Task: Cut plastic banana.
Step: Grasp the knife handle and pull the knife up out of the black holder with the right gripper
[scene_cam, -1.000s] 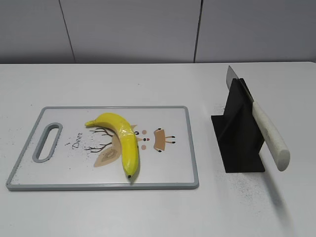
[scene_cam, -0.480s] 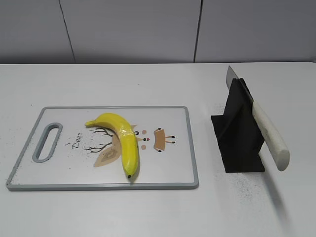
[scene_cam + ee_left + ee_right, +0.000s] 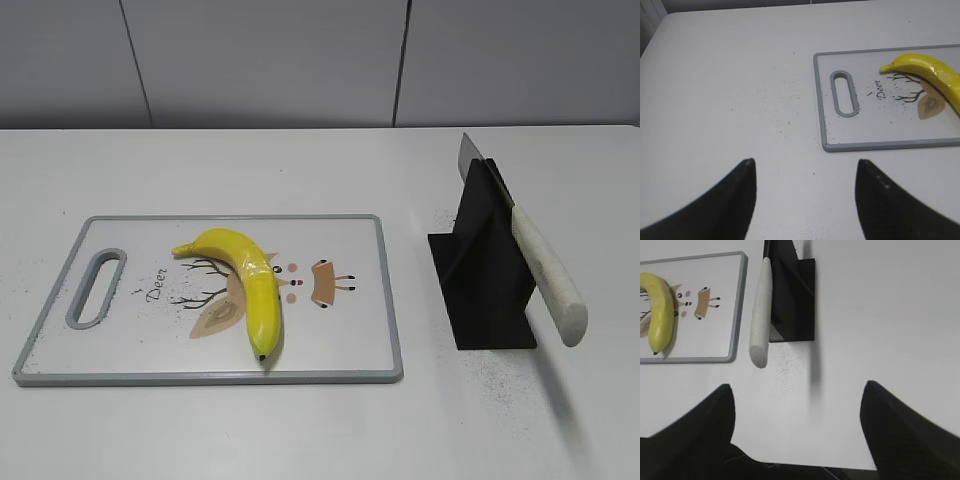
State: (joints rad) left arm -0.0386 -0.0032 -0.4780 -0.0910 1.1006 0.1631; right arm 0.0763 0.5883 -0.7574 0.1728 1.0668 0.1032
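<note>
The plastic banana [image 3: 248, 283] is glossy yellow with a dark tip and lies on the white cutting board [image 3: 130, 340] over its deer drawing. It also shows in the left wrist view [image 3: 930, 72] and the right wrist view [image 3: 660, 310]. A knife with a white handle [image 3: 545, 275] rests slanted in a black stand [image 3: 480, 275], blade up; the handle also shows in the right wrist view [image 3: 760, 315]. My left gripper [image 3: 805, 165] is open and empty over bare table, left of the board. My right gripper [image 3: 797, 390] is open and empty, in front of the knife stand. Neither gripper shows in the exterior view.
The cutting board has a grey rim and a handle slot [image 3: 95, 288] at its left end. Dark specks lie scattered on the white table [image 3: 300, 430] around the board and the stand. A grey wall runs behind the table.
</note>
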